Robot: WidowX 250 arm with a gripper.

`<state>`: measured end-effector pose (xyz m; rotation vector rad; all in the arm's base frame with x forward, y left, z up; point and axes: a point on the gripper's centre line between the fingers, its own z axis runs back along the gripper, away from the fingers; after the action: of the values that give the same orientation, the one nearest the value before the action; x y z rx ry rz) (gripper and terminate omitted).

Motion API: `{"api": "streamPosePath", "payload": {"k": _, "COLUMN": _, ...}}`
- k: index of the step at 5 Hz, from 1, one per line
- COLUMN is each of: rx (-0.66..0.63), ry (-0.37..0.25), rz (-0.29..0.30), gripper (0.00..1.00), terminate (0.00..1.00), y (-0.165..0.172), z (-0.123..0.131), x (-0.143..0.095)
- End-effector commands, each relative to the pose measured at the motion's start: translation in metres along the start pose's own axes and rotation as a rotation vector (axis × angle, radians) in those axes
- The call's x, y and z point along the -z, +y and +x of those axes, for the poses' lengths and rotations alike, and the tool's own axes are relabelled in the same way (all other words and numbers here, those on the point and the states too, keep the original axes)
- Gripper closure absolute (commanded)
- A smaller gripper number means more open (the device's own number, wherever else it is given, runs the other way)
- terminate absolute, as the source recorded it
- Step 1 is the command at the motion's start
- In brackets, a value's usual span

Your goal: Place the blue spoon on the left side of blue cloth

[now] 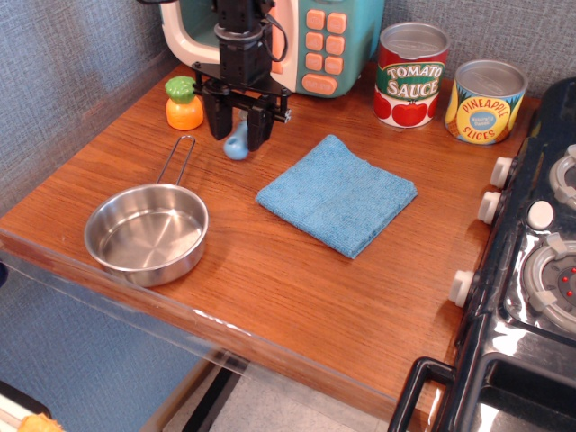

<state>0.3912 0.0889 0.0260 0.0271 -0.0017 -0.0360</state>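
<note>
Release looks like the step in hand: the gripper [238,130] stands upright with its 2 fingers spread, and the spoon [238,144] sits between their tips on the table [297,288], seemingly let go though contact is hard to rule out, so a straight lift would best avoid dragging it. Spoon is smooth light-blue plastic, small and rounded, left of the cloth [337,194], a flat, nubby folded square down and right of the fingers.
</note>
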Motion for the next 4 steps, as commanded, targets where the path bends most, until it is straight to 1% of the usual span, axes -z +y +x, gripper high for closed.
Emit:
{"api": "streamPosePath", "payload": {"k": 1, "rx": 0.068, "ry": -0.076, "rz": -0.009, "gripper": 0.0, "terminate": 0.0, "y": -0.002, "z": -0.002, "x": -0.034}}
{"api": "streamPosePath", "payload": {"k": 2, "rx": 0.06, "ry": -0.107, "rz": -0.034, "gripper": 0.0, "terminate": 0.0, "y": -0.001, "z": -0.011, "x": -0.048}}
{"api": "streamPosePath", "payload": {"k": 3, "rx": 0.047, "ry": -0.098, "rz": -0.053, "gripper": 0.0, "terminate": 0.0, "y": 0.0, "z": -0.014, "x": -0.048}}
{"api": "streamPosePath", "payload": {"k": 4, "rx": 0.023, "ry": -0.094, "rz": -0.006, "gripper": 0.0, "terminate": 0.0, "y": 0.0, "z": -0.019, "x": -0.05}}
